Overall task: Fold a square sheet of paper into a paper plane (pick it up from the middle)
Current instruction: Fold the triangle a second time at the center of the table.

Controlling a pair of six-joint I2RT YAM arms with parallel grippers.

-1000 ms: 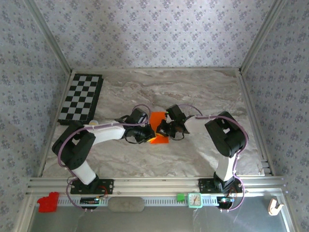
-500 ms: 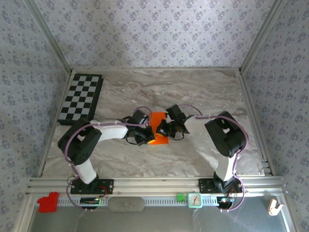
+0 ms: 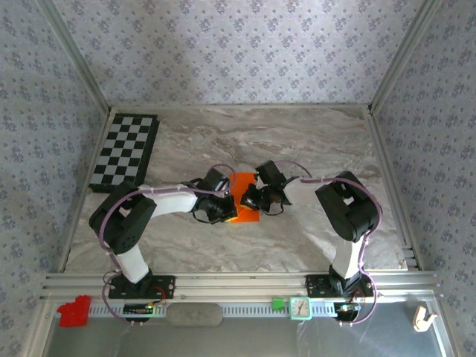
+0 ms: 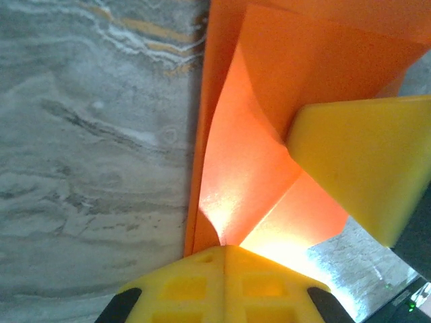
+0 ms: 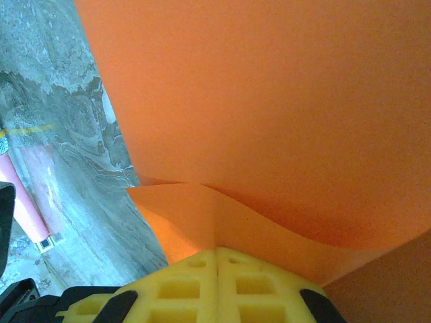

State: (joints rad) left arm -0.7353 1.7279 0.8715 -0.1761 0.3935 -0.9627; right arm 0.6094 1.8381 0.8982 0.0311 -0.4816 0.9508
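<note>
The square sheet of paper (image 3: pixel 243 195) is bright orange and lies folded into layers at the middle of the marble table. My left gripper (image 3: pixel 224 207) comes at it from the left and my right gripper (image 3: pixel 253 198) from the right. In the left wrist view the yellow fingertips (image 4: pixel 225 250) are pressed together on the paper (image 4: pixel 249 161), which rises in creased flaps; a yellow finger of the right gripper (image 4: pixel 367 161) stands close by. In the right wrist view the gripper (image 5: pixel 215 251) is shut on a folded edge of the paper (image 5: pixel 269 108).
A black-and-white checkerboard (image 3: pixel 125 151) lies at the back left of the table (image 3: pixel 312 141). A small red block (image 3: pixel 73 311) sits on the front rail at the left, and a green piece (image 3: pixel 278 303) and a small clock (image 3: pixel 300 307) sit further right.
The left arm's elbow has swung a little to the right and its gripper has closed the last bit on the paper. The right arm has not moved.
</note>
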